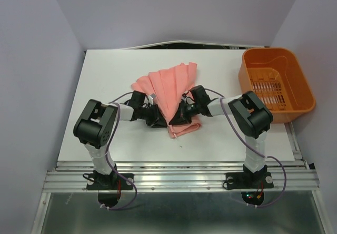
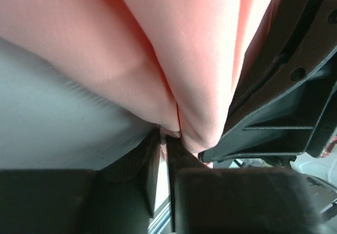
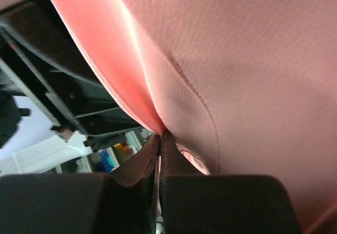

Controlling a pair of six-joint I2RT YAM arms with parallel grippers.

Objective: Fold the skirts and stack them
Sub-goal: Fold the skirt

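White table (image 1: 210, 144), pink skirt (image 1: 168, 89), orange basket (image 1: 263, 60) far right

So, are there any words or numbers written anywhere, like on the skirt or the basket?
None to read. The pink skirt, orange basket and table carry no words, numbers or signs. The coloured bits behind, in the right wrist view, are too blurred to tell.

a white rectangular table top (image 1: 105, 76) carries an orange plastic basket (image 1: 246, 81) with a slotted floor at the table's far right corner, its right side hanging past the table's edge. a ribbed aluminium rail (image 1: 179, 177) runs along the table's near edge.
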